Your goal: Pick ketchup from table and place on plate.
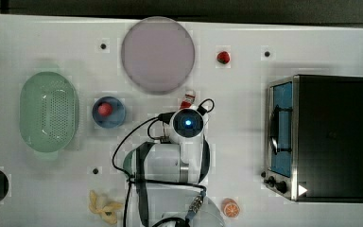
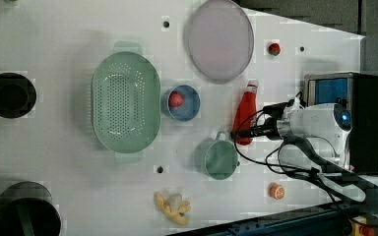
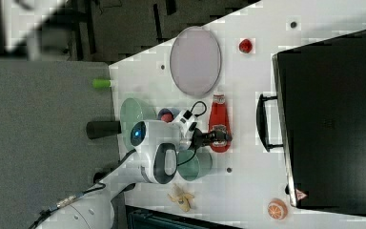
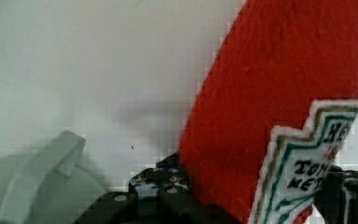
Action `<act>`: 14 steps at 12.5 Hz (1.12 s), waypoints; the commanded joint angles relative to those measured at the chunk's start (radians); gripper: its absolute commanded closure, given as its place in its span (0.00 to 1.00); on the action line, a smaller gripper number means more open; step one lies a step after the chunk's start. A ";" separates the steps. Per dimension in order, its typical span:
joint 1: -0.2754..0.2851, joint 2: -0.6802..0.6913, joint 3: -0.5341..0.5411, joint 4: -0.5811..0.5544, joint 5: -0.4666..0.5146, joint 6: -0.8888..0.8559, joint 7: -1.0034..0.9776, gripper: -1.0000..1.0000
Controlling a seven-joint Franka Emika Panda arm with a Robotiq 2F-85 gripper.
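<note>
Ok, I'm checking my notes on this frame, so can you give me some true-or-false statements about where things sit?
1. The ketchup lies on the plate. False: it is off the plate, between the jaws.
2. The blue bowl holds a red ball. True.
3. The strawberry is in the green basket. False: it sits on the table, at the left view's right of the plate.
4. Nothing lies on the plate. True.
</note>
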 commanded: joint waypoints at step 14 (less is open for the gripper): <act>0.008 -0.174 0.020 0.415 0.000 -0.557 0.036 0.34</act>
